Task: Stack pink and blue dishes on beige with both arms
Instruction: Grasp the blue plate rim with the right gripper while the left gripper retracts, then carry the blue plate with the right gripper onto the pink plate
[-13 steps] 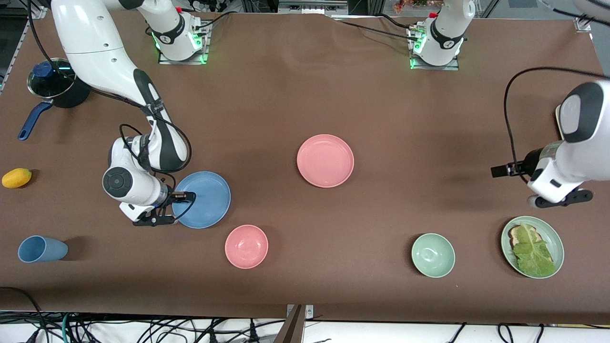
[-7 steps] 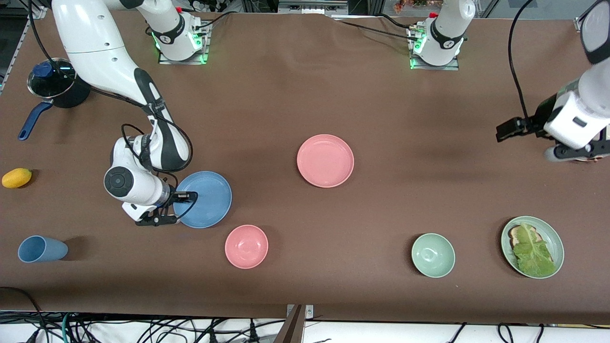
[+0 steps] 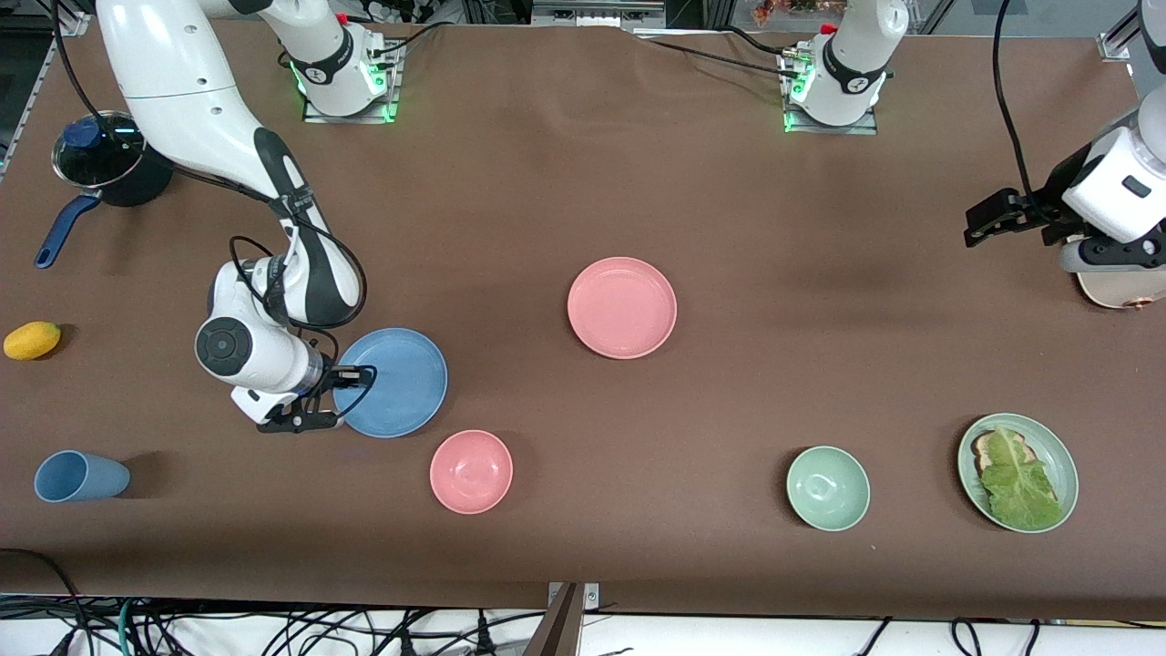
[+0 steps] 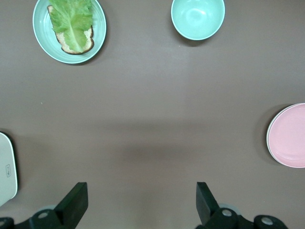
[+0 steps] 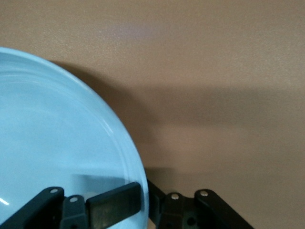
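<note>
The light blue plate (image 3: 401, 381) lies toward the right arm's end of the table. My right gripper (image 3: 351, 374) is shut on its rim; in the right wrist view one finger (image 5: 114, 204) lies on the blue plate (image 5: 57, 143) and the other is under the rim. The pink plate (image 3: 621, 307) rests at mid-table, also seen in the left wrist view (image 4: 288, 136). The beige plate (image 3: 1116, 290) shows only as an edge (image 4: 7, 167), the rest hidden under the left wrist. My left gripper (image 3: 988, 219) hangs open (image 4: 140, 200) over bare table beside it.
A pink bowl (image 3: 471, 471) sits just nearer the front camera than the blue plate. A green bowl (image 3: 827, 487) and a green plate with lettuce (image 3: 1017, 472) stand toward the left arm's end. A blue cup (image 3: 80, 476), a yellow fruit (image 3: 32, 340) and a pot (image 3: 100, 159) sit at the right arm's end.
My left arm swung up and away from the lettuce plate, uncovering the beige plate's edge. The right gripper nudged the blue plate slightly toward mid-table.
</note>
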